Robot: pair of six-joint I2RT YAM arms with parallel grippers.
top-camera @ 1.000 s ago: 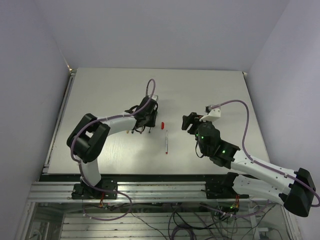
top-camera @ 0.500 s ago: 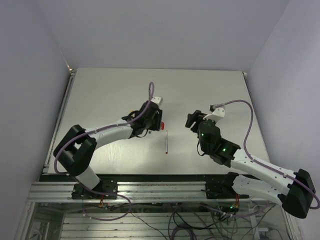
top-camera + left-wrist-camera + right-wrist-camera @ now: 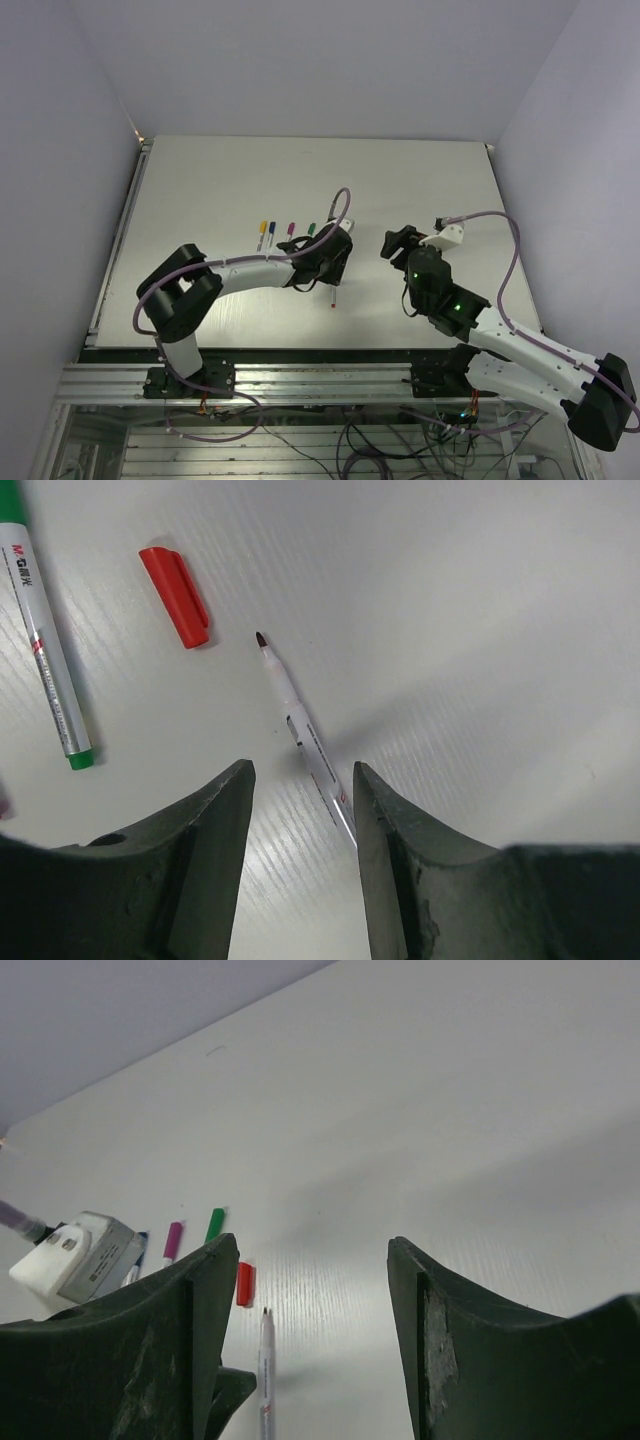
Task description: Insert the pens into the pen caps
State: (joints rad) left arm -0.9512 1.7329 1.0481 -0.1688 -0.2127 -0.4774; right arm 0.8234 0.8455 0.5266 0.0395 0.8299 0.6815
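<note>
Just under left claw (image 3: 303, 776), uncapped pen (image 3: 290, 698)

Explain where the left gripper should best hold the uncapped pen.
Probably mid-barrel, from straight above: the uncapped pen lies flat, its barrel between the open fingers of the left gripper. This leaves the tip free for the red cap.
</note>
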